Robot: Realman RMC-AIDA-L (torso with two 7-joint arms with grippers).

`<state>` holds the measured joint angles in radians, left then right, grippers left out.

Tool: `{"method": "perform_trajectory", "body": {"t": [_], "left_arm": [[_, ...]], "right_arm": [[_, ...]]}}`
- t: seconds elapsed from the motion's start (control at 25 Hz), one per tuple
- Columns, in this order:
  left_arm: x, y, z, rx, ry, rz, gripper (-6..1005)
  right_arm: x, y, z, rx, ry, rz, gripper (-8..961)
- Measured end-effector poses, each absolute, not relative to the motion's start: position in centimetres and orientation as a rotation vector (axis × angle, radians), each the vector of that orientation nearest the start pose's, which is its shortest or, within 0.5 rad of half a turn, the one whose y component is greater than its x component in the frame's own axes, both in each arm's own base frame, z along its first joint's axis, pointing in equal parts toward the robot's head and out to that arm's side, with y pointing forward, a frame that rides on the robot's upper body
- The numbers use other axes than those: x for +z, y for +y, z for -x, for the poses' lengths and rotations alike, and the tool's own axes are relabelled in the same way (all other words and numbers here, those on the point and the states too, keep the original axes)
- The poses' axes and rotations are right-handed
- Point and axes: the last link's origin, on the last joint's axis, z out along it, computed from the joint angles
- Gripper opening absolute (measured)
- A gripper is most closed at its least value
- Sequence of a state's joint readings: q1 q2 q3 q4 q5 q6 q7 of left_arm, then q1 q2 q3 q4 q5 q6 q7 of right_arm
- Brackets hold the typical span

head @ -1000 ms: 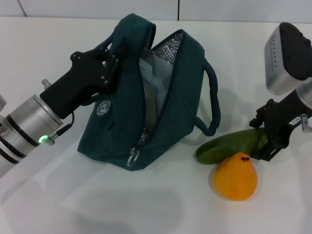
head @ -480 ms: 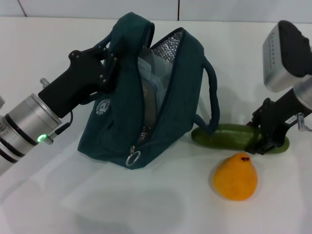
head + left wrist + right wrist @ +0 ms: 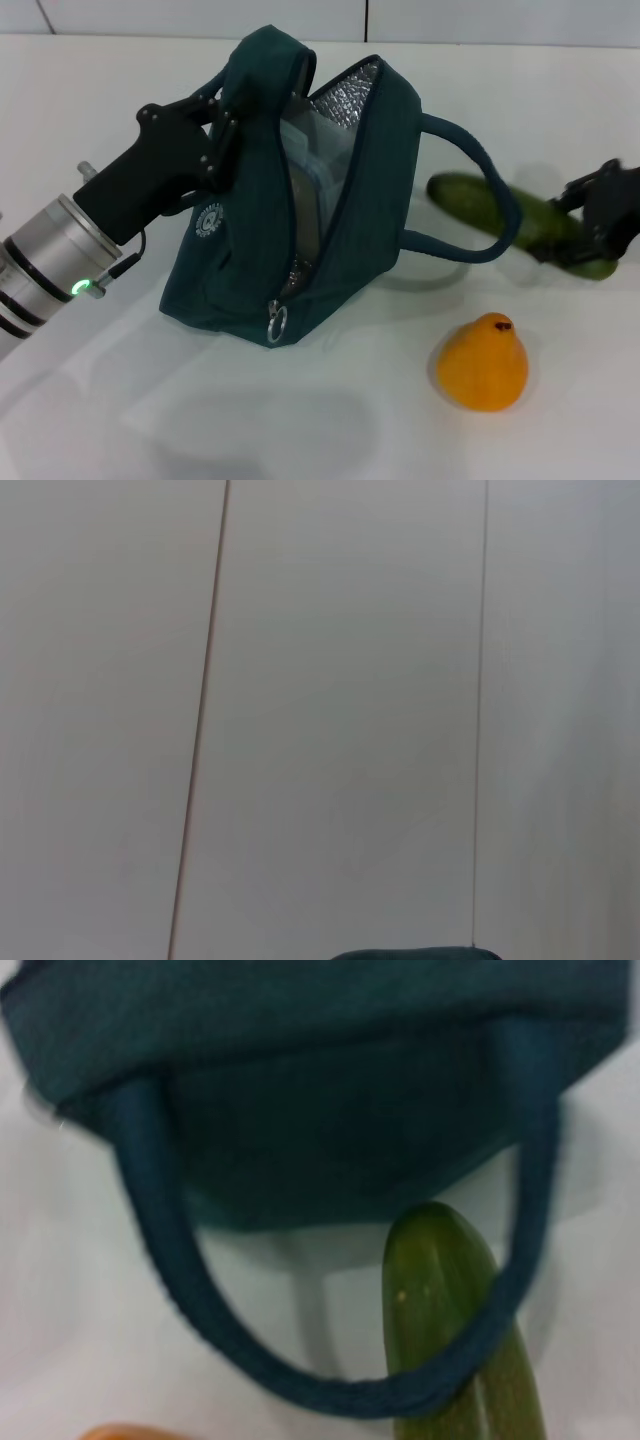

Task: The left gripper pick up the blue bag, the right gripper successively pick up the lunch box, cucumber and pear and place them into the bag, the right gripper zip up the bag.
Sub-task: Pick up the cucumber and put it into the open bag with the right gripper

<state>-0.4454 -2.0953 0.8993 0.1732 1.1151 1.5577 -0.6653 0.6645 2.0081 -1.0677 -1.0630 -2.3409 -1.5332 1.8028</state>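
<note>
The blue bag (image 3: 350, 230) stands open on the white table, its silver lining showing. My left gripper (image 3: 222, 128) is shut on its near handle and holds it up. The lunch box (image 3: 312, 150) stands inside the bag. At the right edge my right gripper (image 3: 585, 228) is shut on the far end of the cucumber (image 3: 478, 199), held above the table. The bag's other handle (image 3: 490, 215) loops across the cucumber and is stretched out to the right; the right wrist view shows the handle (image 3: 330, 1392) crossing the cucumber (image 3: 432, 1290). The pear (image 3: 482, 362) lies in front.
A white wall with thin seams runs behind the table (image 3: 120, 80). The left wrist view shows mostly that pale surface and a sliver of the bag (image 3: 415, 953). The zip's ring pull (image 3: 275, 322) hangs at the bag's front corner.
My right gripper has carried the cucumber up, back and to the right, off the table beside the pear. The bag's right handle has been drawn outward with it. The left arm barely moved.
</note>
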Motion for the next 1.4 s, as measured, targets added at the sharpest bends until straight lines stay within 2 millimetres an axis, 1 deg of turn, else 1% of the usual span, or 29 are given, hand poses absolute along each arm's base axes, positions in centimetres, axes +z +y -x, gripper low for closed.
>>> {"method": "perform_trajectory", "body": {"t": [0.12,0.24,0.4,0.48,0.64,0.8,0.92,1.0,1.16,1.24,1.4], "left_arm": [[-2.0,30.3,26.8,-1.183,-0.376,2.087,42],[-2.0,30.4,26.8,-1.182,-0.370,2.087,42],[-1.9,30.5,26.7,-1.182,-0.360,2.087,43],[-1.9,30.5,26.7,-1.181,-0.357,2.088,43],[-2.0,30.5,26.6,-1.181,-0.355,2.091,43],[-1.8,30.5,26.4,-1.193,-0.329,2.096,44],[-1.5,30.3,26.2,-1.213,-0.304,2.099,44],[-1.4,30.2,26.2,-1.220,-0.298,2.099,44],[-1.3,30.2,26.2,-1.219,-0.292,2.099,45],[-1.3,30.2,26.1,-1.218,-0.285,2.100,45],[-1.3,30.3,26.0,-1.215,-0.278,2.109,45]], "right_arm": [[4.7,37.9,-21.6,-0.041,0.443,2.816,578],[6.1,38.0,-22.1,0.098,0.484,2.753,582],[7.1,37.9,-22.5,0.232,0.498,2.688,588],[7.4,38.1,-22.3,0.285,0.498,2.657,591],[7.2,38.3,-21.0,0.476,0.410,2.633,596],[6.6,38.4,-18.6,0.783,0.275,2.603,602],[5.6,38.7,-16.9,0.933,0.220,2.600,606],[4.5,38.8,-15.6,1.034,0.181,2.611,609],[2.1,38.9,-13.6,1.187,0.169,2.641,615],[0.9,38.8,-12.9,1.235,0.174,2.654,618],[-1.1,38.2,-12.5,1.316,0.201,2.668,624]]}}
